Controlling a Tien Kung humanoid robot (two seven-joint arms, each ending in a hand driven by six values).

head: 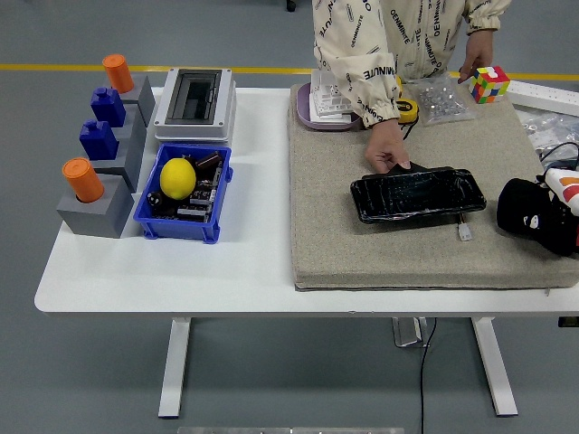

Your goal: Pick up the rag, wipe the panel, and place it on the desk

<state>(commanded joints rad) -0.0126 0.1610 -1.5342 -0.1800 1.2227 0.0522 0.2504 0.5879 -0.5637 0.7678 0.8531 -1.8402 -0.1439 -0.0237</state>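
- My right hand (536, 215) hovers at the mat's (335, 235) right edge; I cannot tell how it is set, and I can make out no rag.
- The panel (418, 193) lies mid-mat, a person's hand (387, 149) steadying its far corner.
- Judging by this, the pick-up step isn't done; next I need to finish picking up the rag.

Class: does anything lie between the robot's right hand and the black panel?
Only a small white connector lies on the mat by the panel's near right corner, toward the right hand. A person's hand holds the panel's far edge, clear of that path.
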